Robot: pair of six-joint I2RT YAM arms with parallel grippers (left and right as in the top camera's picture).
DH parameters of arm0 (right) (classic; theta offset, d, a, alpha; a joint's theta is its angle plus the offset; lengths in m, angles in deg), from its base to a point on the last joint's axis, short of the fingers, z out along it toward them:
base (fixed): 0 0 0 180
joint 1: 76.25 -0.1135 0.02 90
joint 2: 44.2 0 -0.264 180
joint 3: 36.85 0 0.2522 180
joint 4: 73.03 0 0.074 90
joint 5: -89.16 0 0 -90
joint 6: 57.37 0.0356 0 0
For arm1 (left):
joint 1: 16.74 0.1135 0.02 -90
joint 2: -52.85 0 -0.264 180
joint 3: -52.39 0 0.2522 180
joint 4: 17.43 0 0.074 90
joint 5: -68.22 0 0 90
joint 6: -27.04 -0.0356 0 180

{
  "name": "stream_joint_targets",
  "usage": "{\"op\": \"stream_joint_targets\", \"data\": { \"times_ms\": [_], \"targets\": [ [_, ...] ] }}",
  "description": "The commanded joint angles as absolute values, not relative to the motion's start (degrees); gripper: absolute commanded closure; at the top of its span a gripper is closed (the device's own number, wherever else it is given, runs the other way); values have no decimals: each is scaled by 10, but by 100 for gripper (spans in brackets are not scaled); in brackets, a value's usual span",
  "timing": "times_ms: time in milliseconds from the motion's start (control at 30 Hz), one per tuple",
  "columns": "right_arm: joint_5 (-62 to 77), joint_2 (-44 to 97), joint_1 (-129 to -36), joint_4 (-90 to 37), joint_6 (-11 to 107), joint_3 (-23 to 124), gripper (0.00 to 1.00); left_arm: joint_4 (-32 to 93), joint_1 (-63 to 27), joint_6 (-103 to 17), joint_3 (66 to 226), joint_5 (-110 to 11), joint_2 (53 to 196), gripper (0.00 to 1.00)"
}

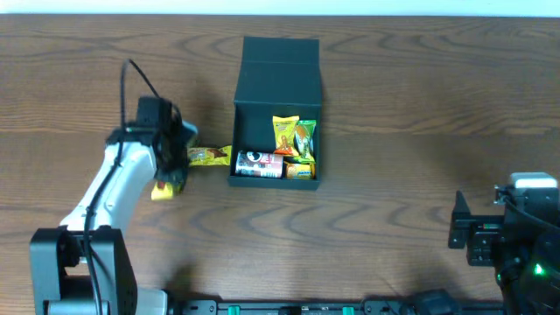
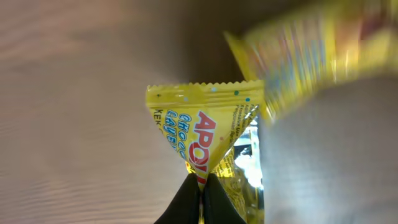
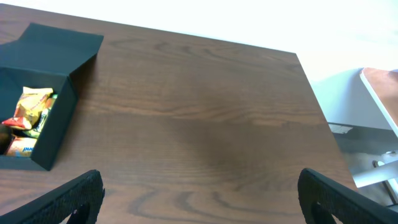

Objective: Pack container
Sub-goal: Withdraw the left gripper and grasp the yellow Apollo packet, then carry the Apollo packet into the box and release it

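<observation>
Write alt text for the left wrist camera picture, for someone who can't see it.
The left claw is shut on the middle of a yellow snack packet with red and blue lettering, seen close up against the brown wooden table. A second yellow packet, blurred, fills the upper right.

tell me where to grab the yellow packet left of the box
Pinch it across the middle, between the sealed ends: the yellow packet is a pouch with flat crimped edges. Come from the side away from the container, as the left claw does, shut on its middle.
</observation>
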State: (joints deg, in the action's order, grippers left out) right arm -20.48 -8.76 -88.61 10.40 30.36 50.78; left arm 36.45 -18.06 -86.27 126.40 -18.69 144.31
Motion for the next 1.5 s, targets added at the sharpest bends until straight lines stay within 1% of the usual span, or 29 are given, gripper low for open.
{"op": "stream_joint_targets", "data": {
  "times_ms": [0,133,267,367,467,700,900,1167,1233,1300,1433,1467],
  "targets": [
    [-214,-90,-890,103,309,511,1,375,-181,-702,1355,-175,1442,94],
    [-214,-90,-890,103,309,511,1,390,-206,-617,1462,-206,1442,94],
    [-214,-90,-890,103,315,511,1,374,-265,-552,1532,-204,1442,94],
    [-214,-90,-890,103,320,511,1,349,-313,-514,1537,-176,1444,94],
    [-214,-90,-890,103,320,511,1,339,-357,-427,1537,-127,1460,94],
    [-214,-90,-890,104,320,511,1,337,-417,-350,1538,-141,1559,94],
    [-214,-90,-890,104,320,511,1,334,-450,-346,1537,-137,1600,94],
    [-214,-90,-890,104,320,511,1,341,-454,-346,1539,-137,1600,94],
    [-214,-90,-890,104,320,511,1,361,-454,-346,1553,-132,1599,94],
    [-214,-90,-890,104,320,511,1,398,-454,-346,1581,-95,1597,94],
    [-214,-90,-890,104,320,511,1,471,-449,-347,1635,28,1591,94],
    [-214,-90,-890,104,319,511,1,476,-443,-360,1641,47,1590,92]
  ]
}}
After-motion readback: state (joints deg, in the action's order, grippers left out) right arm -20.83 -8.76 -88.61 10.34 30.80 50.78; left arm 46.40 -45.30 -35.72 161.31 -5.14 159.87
